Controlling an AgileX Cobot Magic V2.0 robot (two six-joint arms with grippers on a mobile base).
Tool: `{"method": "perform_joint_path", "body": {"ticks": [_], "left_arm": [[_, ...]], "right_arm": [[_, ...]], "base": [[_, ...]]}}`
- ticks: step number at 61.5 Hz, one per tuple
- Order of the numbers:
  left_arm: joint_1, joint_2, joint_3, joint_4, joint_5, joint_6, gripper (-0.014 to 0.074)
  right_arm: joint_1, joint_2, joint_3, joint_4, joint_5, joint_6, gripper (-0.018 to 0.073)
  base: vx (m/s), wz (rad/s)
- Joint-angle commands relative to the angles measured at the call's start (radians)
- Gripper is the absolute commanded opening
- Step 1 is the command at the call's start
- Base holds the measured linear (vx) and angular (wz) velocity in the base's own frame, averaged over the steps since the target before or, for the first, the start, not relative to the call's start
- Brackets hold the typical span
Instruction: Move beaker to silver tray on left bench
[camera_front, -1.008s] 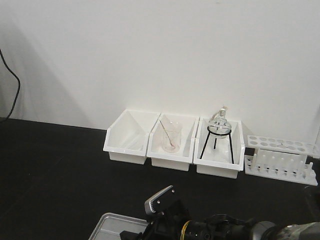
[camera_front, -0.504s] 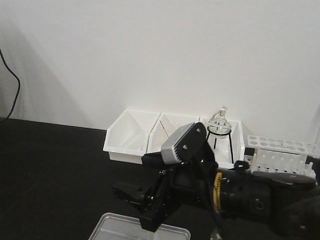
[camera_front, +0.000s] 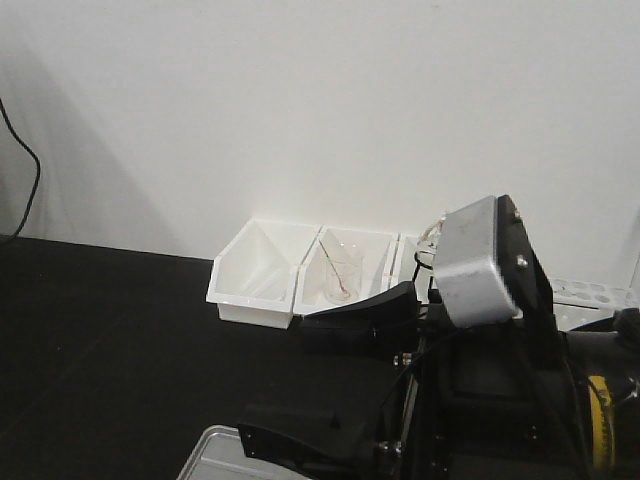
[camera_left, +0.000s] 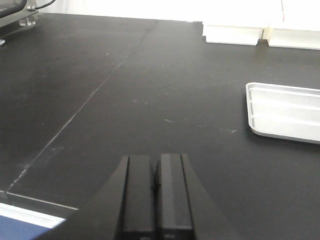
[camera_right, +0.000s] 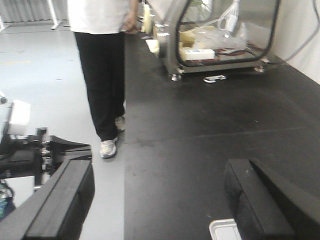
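- Black table (camera_left: 125, 90) spans the scene
- Silver tray (camera_left: 285, 112) lies on it, far and right of the left pincer (camera_left: 155, 195), whose jaws are pressed together, empty
- Right pincer (camera_right: 160, 195) gapes wide, empty, tray corner just below
- The beaker is in the middle white bin

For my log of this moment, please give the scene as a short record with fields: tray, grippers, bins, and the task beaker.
silver tray: lies flat on the black bench, empty
left gripper: fingers together, nothing between them, low over the bench
right gripper: fingers wide apart, holding nothing
white bins: in a row at the wall
beaker with rod: stands in the middle bin
task beaker: the one in the middle bin
person: stands at the bench end, legs and lower torso only
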Motion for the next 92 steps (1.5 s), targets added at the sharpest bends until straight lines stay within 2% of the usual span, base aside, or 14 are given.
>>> {"method": "perform_joint_path", "body": {"ticks": [1,21,30,35,42,46,52,54,56,59,63,67,80,92], "left_arm": [[-0.005,-0.008,0.018,-0.005,-0.084,0.0,0.0001],[-0.005,-0.008,0.018,-0.005,-0.084,0.0,0.0001],[-0.005,-0.008,0.018,-0.005,-0.084,0.0,0.0001],[-0.005,-0.008,0.018,-0.005,-0.084,0.0,0.0001],[-0.005,-0.008,0.018,-0.005,-0.084,0.0,0.0001],[-0.005,-0.008,0.018,-0.005,-0.084,0.0,0.0001],[-0.005,-0.008,0.018,-0.005,-0.084,0.0,0.0001],[-0.005,-0.008,0.018,-0.005,-0.084,0.0,0.0001],[-0.005,-0.008,0.018,-0.005,-0.084,0.0,0.0001],[-0.005,-0.008,0.018,-0.005,-0.084,0.0,0.0001],[-0.005,-0.008,0.018,-0.005,-0.084,0.0,0.0001],[-0.005,-0.008,0.018,-0.005,-0.084,0.0,0.0001],[-0.005,-0.008,0.018,-0.005,-0.084,0.0,0.0001],[-0.005,-0.008,0.018,-0.005,-0.084,0.0,0.0001]], "right_arm": [[-0.003,-0.034,-0.028,-0.002,0.008,0.003,0.0593],[-0.003,-0.028,-0.028,0.0,0.148,-0.023,0.0586],[-0.003,-0.046,-0.028,0.07,0.24,-0.055,0.0529],[-0.003,-0.066,-0.028,0.21,0.321,-0.158,0.0476],[-0.003,-0.109,-0.028,0.509,0.445,-0.354,0.0381],[-0.003,-0.144,-0.028,0.716,0.543,-0.493,0.0314],[-0.003,-0.212,-0.028,1.063,0.802,-0.778,0.0184],[-0.003,-0.242,-0.028,1.138,0.891,-0.881,0.0146],[-0.003,-0.291,-0.028,1.247,1.083,-1.038,0.0067],[-0.003,-0.331,-0.026,1.302,1.258,-1.151,-0.0014],[-0.011,-0.396,-0.008,1.302,1.385,-1.257,-0.0017],[-0.056,-0.481,0.056,1.287,1.367,-1.296,-0.0017],[-0.281,-0.849,0.421,1.297,1.029,-1.308,-0.0015],[-0.353,-1.112,0.738,1.498,1.001,-1.411,-0.0015]], "base": [[0.0,0.0],[0.0,0.0],[0.0,0.0],[0.0,0.0],[0.0,0.0],[0.0,0.0],[0.0,0.0],[0.0,0.0],[0.0,0.0],[0.0,0.0],[0.0,0.0],[0.0,0.0],[0.0,0.0],[0.0,0.0]]}}
